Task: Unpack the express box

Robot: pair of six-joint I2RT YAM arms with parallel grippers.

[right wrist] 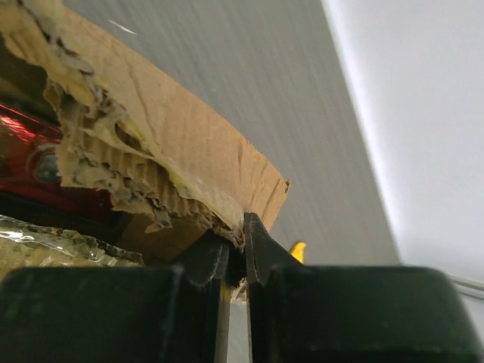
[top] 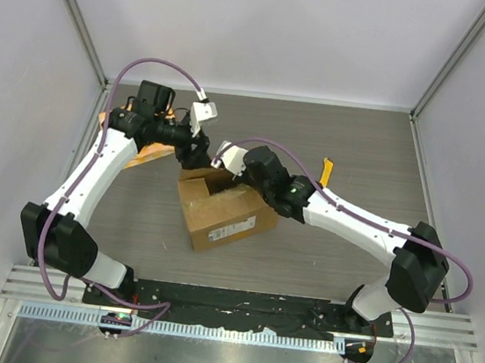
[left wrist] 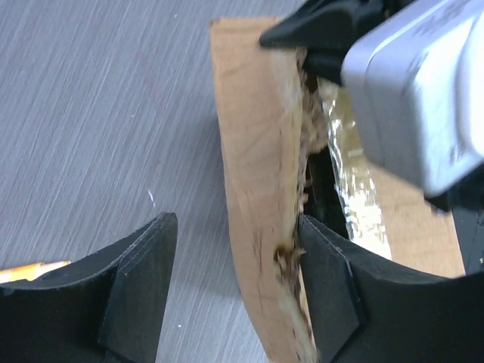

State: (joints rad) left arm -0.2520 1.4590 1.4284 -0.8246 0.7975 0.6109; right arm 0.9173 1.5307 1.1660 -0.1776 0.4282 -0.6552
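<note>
The express box (top: pixel 225 217), brown cardboard with a white label on its near side, sits at the table's middle, its far end torn open. My left gripper (top: pixel 199 157) is open and straddles an upright torn flap (left wrist: pixel 257 174). In the left wrist view (left wrist: pixel 234 227) its right finger touches the flap's ragged edge and its left finger stands apart. My right gripper (top: pixel 228 165) is shut on the torn edge of the same flap (right wrist: pixel 174 144), as the right wrist view (right wrist: pixel 236 236) shows. A red object (right wrist: pixel 26 144) and clear tape (right wrist: pixel 53 246) show inside the box.
An orange cloth (top: pixel 147 150) lies at the back left, mostly hidden by my left arm. A small yellow object (top: pixel 326 171) lies on the table behind my right arm. Grey walls close in the table on three sides.
</note>
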